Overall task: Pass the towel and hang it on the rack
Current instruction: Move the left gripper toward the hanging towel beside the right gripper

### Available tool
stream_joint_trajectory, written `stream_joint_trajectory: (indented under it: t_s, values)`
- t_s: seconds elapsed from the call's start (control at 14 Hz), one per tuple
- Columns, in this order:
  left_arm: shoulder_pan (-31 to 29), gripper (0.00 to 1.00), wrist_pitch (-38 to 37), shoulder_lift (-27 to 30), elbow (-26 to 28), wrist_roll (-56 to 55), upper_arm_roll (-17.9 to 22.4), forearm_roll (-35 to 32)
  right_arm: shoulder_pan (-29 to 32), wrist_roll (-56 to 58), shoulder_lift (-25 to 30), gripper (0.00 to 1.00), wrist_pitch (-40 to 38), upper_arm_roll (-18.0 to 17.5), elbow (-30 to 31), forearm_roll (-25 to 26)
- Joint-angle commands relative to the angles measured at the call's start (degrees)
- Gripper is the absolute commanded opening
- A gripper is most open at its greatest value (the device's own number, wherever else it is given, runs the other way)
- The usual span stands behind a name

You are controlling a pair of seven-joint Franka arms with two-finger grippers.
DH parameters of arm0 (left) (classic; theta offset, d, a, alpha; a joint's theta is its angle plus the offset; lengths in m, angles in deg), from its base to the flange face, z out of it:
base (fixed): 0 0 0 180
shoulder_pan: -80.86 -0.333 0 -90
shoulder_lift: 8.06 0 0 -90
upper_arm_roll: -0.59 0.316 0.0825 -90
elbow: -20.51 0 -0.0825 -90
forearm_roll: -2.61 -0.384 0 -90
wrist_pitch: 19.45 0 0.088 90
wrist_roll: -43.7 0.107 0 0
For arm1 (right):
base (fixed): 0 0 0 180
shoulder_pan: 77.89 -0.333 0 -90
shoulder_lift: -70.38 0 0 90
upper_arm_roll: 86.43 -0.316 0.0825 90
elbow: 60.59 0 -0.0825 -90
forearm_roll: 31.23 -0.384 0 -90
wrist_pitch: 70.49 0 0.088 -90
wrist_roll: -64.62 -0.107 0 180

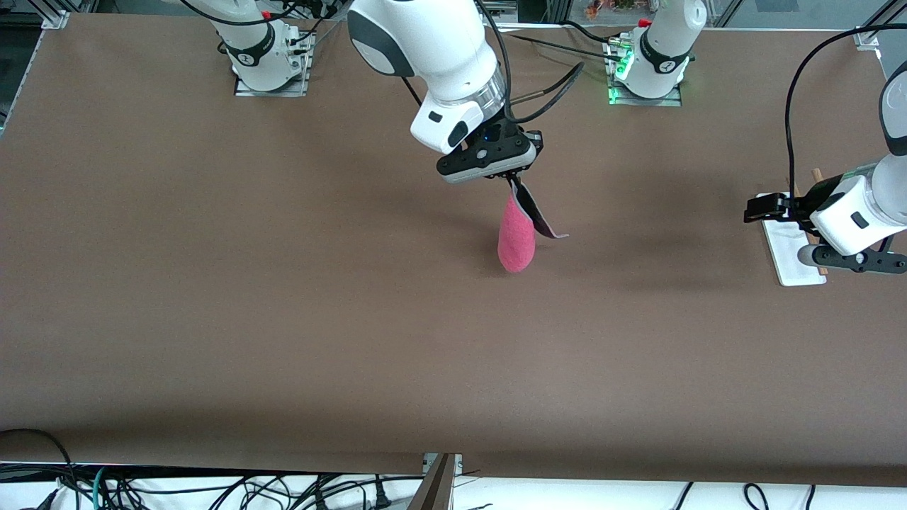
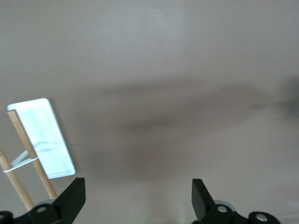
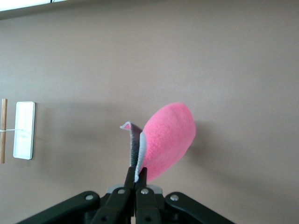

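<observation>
The towel (image 1: 516,239) hangs pink side out from my right gripper (image 1: 511,181), which is shut on its grey-edged corner over the middle of the table. In the right wrist view the towel (image 3: 169,139) curls away from the closed gripper (image 3: 136,175), its dark grey side showing at the fold. The rack (image 1: 788,249) stands at the left arm's end of the table, a white base with thin wooden rods (image 1: 816,174). My left gripper (image 1: 757,210) hovers open and empty beside the rack. The left wrist view shows its gripper (image 2: 138,198) open, with the rack base (image 2: 44,137) and rods (image 2: 29,151) next to it.
The brown table (image 1: 283,297) carries nothing else. The arm bases stand along the edge farthest from the front camera. Cables hang below the table's near edge (image 1: 212,489). The rack also shows in the right wrist view (image 3: 24,130).
</observation>
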Motion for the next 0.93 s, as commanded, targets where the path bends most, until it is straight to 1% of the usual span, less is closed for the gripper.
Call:
stream_joint_trajectory:
  t_s: [0.0, 0.07, 0.14, 0.21, 0.29, 0.36, 0.57, 0.72, 0.86]
  values:
    - [0.13, 1.0, -1.16, -0.25, -0.59, 4.36, -0.04, 4.43, -1.15, -2.72, -0.28, 0.0, 0.48, 0.38, -0.6, 0.39]
    - [0.13, 1.0, -0.72, -0.33, 0.37, 7.43, -0.04, 7.41, -1.15, -2.72, -0.28, 0.0, 0.21, 0.38, -0.6, 0.39]
    - [0.48, 1.0, 1.46, -0.07, 2.64, 9.46, -0.04, 11.35, -1.15, -2.72, -0.28, 0.0, 0.21, 0.38, -0.6, 0.39]
    - [0.66, 1.0, 5.92, 0.89, 6.92, 10.44, -0.21, 14.09, -1.15, -2.72, -0.28, 0.0, 0.47, 0.38, -0.6, 0.39]
    - [0.49, 1.0, 10.4, 1.94, 10.88, 11.75, -1.43, 16.99, -1.15, -2.72, -0.28, 0.0, 0.47, 0.38, -0.68, 0.39]
    - [0.48, 1.0, 14.62, 2.3, 14.58, 15.25, -2.05, 20.24, -1.15, -2.72, -0.19, 0.0, 0.47, 0.38, -0.6, 0.39]
    - [0.57, 1.0, 25.27, 2.39, 22.24, 27.28, -3.9, 30.16, -1.06, -2.72, -0.19, 0.0, 0.47, 0.38, -0.6, 0.39]
    - [0.66, 1.0, 31.42, 1.87, 25.67, 34.75, -6.44, 36.5, -1.06, -2.72, -0.19, 0.0, 0.56, 0.38, -0.6, 0.39]
    - [0.66, 1.0, 37.4, 0.99, 28.23, 42.23, -10.3, 40.55, -0.97, -2.72, -0.19, 0.0, 0.56, 0.38, -0.68, 0.39]
